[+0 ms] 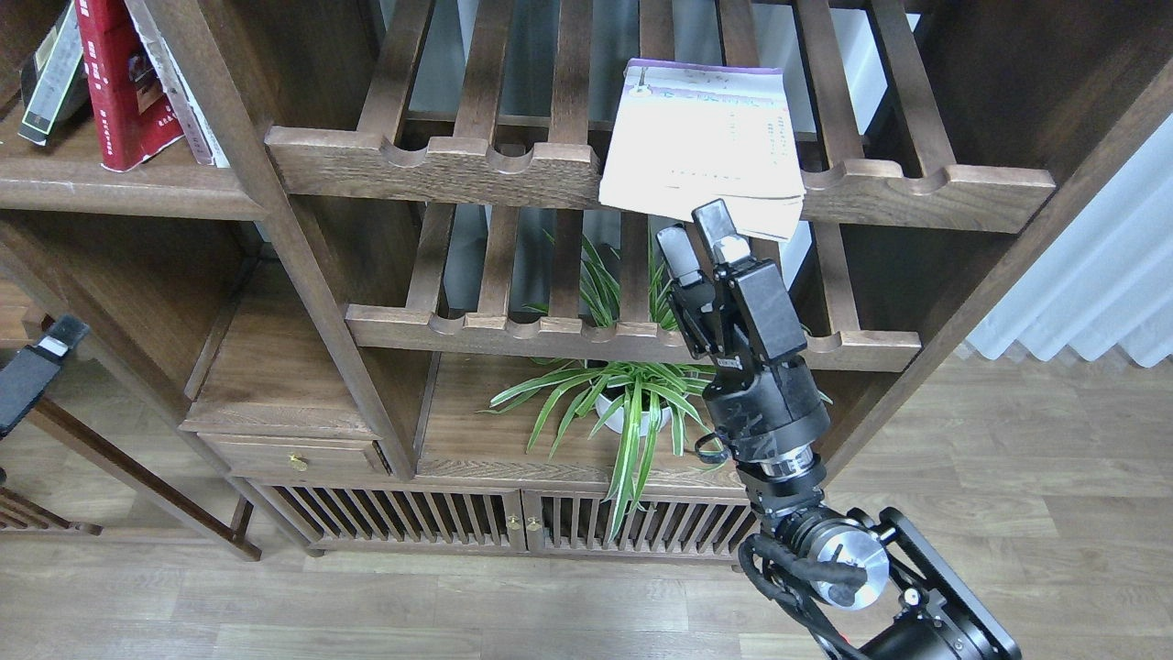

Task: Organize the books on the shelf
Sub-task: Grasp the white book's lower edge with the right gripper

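You have one view only: the head camera, set high, facing forward and down at the cabinet (pixel 302 302) from close range, floor (pixel 1008 477) visible below.

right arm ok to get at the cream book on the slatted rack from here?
Probably yes: the right gripper is open just below the cream book, whose edge overhangs the rack rail, nothing between.

The right arm (pixel 829 550) is black, built of blocky and cylindrical segments, with a bright silver disc at one joint, a chrome ring below the wrist and black cables looped alongside. Its right gripper (pixel 701 240) has a boxy black body and two flat black fingers (pixel 714 223) with pale grey pads. The left gripper (pixel 37 367) shows as a dark slab with a pale band just behind its dark tip.
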You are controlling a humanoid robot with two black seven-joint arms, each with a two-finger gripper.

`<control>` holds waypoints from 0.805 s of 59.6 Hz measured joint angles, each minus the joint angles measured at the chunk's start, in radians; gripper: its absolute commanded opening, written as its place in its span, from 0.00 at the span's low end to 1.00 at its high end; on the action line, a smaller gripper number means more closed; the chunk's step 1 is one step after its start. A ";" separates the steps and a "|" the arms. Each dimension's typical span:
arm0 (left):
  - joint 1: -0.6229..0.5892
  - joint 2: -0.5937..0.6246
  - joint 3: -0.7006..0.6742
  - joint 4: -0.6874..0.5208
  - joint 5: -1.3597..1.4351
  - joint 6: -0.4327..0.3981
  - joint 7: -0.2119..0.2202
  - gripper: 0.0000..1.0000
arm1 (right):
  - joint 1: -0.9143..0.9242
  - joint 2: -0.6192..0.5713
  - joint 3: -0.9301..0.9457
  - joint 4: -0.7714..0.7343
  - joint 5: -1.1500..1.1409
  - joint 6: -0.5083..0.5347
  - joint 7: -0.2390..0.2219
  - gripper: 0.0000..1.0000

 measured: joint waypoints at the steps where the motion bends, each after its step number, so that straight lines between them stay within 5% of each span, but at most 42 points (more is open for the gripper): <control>1: 0.000 0.000 0.000 0.000 0.000 0.000 0.000 1.00 | 0.000 0.000 0.000 0.000 0.000 0.000 0.000 0.88; 48: -0.001 0.000 -0.001 0.002 -0.002 0.000 -0.002 1.00 | 0.045 0.000 0.036 -0.020 0.002 0.000 0.005 0.91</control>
